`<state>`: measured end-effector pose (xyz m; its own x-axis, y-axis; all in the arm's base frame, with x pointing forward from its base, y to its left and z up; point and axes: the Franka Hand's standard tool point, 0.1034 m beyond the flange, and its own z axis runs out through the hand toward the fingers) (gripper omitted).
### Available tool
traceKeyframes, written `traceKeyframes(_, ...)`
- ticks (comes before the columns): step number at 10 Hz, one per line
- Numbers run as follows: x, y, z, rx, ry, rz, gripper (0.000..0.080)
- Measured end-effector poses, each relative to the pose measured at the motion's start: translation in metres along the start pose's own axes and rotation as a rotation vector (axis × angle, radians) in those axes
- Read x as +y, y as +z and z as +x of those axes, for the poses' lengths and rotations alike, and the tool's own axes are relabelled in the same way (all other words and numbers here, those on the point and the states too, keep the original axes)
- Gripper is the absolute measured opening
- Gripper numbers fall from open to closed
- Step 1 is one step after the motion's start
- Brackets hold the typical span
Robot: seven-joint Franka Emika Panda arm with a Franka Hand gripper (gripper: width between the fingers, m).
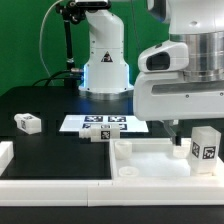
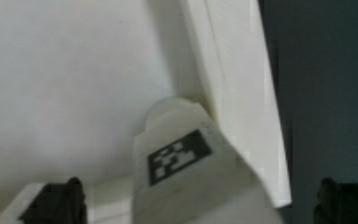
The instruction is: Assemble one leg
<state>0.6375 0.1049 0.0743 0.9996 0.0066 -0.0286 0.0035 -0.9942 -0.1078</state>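
By rim of tray: leg white, oblong, b/w tag on face.

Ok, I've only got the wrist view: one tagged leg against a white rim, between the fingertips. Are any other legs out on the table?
Observer: Yes, a leg lies alone on the black table at the exterior view's left.
Operator: And where is the arm working?
Observer: The gripper hangs over the large white tray-like piece at the exterior view's right.
Operator: Anything behind that?
Observer: The marker board lies farther back, mid-table.
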Motion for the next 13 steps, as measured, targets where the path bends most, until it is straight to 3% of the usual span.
traceKeyframes(1, -0.0024, 0.0004, 0.0006, 0.007, -0.038, -0.013, 0.0649)
traceKeyframes(2, -0.0030, 0.0005, 0.0004, 0.007, -0.016, -0.010, 0.0649)
traceKeyframes(5, -0.0040, 0.0006, 0.0003, 0.007, 0.125, -0.004, 0.0283)
traceKeyframes(9, -0.0067, 0.0002, 0.0003, 0.011, 0.571, -0.007, 0.0284)
traceKeyframes(11, -0.0066, 0.0020, 0.0036, 0.032, 1.015, 0.034, 0.0284)
traceKeyframes(12, -0.0050, 0.0015, 0.0039, 0.023, 1.155, 0.064, 0.0284)
traceKeyframes(13, -0.0045, 0.0012, 0.0039, 0.022, 1.234, 0.075, 0.0284)
